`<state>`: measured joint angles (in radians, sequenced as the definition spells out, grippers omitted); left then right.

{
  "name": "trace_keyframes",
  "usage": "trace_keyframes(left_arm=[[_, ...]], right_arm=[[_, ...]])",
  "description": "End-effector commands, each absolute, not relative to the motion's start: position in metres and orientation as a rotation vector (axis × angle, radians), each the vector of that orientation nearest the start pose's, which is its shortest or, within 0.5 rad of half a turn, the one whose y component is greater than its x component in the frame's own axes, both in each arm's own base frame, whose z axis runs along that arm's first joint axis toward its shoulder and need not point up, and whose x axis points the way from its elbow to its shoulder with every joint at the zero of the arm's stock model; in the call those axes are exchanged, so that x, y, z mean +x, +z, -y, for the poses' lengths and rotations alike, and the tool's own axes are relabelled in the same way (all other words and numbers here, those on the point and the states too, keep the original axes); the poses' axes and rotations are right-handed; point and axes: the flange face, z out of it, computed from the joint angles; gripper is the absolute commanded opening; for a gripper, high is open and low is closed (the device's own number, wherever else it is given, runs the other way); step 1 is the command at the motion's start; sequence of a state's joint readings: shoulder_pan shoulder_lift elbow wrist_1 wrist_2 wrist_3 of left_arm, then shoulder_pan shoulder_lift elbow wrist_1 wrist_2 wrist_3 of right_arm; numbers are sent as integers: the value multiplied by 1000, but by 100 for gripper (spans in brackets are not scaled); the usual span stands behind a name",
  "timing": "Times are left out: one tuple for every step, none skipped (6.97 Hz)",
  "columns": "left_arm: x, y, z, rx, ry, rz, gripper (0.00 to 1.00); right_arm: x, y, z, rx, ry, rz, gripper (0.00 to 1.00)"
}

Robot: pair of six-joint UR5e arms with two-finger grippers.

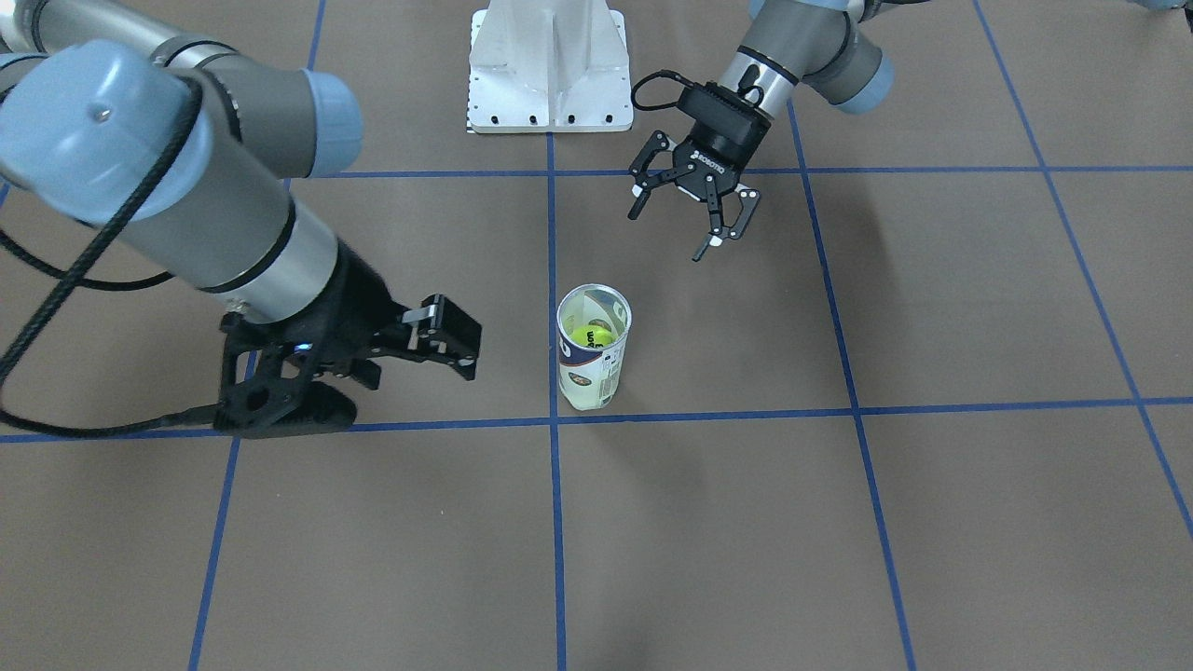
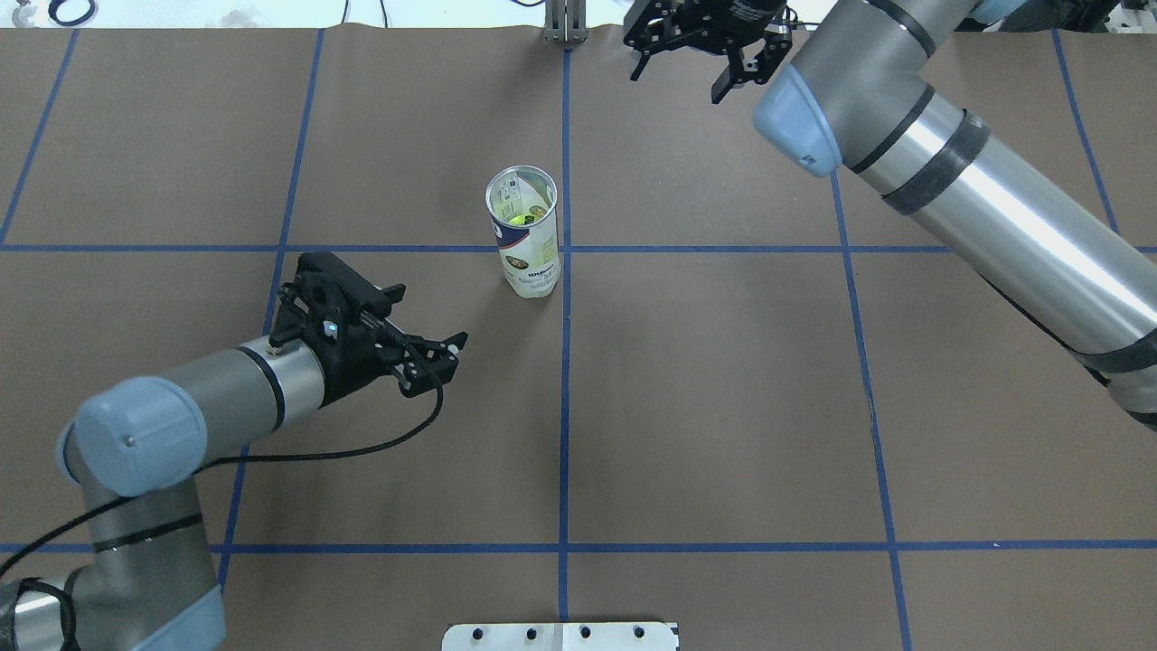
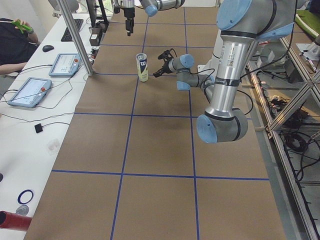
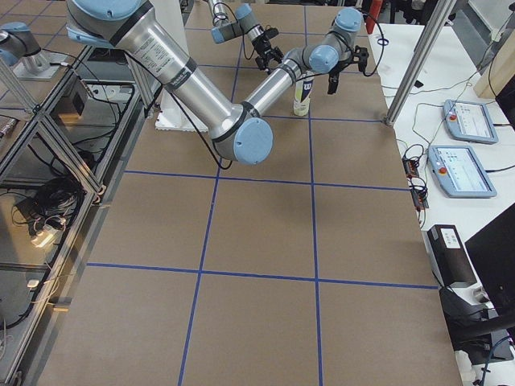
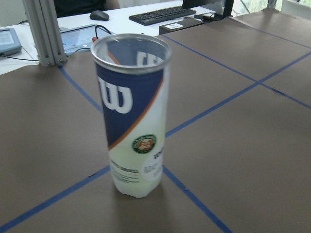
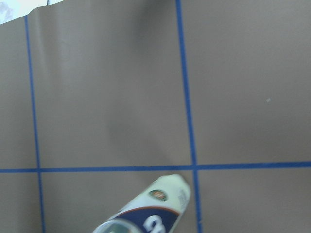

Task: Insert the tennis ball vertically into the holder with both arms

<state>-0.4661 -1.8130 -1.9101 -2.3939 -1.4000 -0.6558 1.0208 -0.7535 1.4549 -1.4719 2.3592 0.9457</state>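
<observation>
The holder [image 1: 594,359] is a clear can with a navy and white "W" label. It stands upright on the brown table near a blue grid crossing, and also shows in the overhead view [image 2: 527,240] and close up in the left wrist view [image 5: 133,116]. A yellow-green tennis ball [image 1: 594,335] lies inside it, seen through the open top [image 2: 520,218]. My left gripper [image 2: 432,354] is open and empty, level with the holder and a short way off on the robot's side [image 1: 685,212]. My right gripper [image 2: 691,59] is open and empty, beyond the holder [image 1: 455,340]. Its wrist view shows most of the holder.
The white metal pedestal base [image 1: 550,75] stands at the robot's edge of the table [image 2: 560,636]. An aluminium post [image 2: 565,23] rises at the far edge. Tablets and a keyboard lie on the side desk [image 3: 30,90]. Blue tape lines grid the brown surface.
</observation>
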Motion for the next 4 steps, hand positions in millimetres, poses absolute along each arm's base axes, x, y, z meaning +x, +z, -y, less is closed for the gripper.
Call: trace_keyframes(left_arm=[[306, 313, 479, 808, 142, -840, 99], [229, 339, 531, 649, 113, -807, 100], [150, 366, 575, 577, 225, -789, 100], [90, 413, 595, 524, 298, -774, 100]], right_arm=[[-246, 287, 684, 124, -39, 960, 100], [-207, 339, 693, 149, -94, 918, 100], [-171, 385, 694, 162, -134, 886, 100], [-147, 420, 688, 155, -144, 867, 100]])
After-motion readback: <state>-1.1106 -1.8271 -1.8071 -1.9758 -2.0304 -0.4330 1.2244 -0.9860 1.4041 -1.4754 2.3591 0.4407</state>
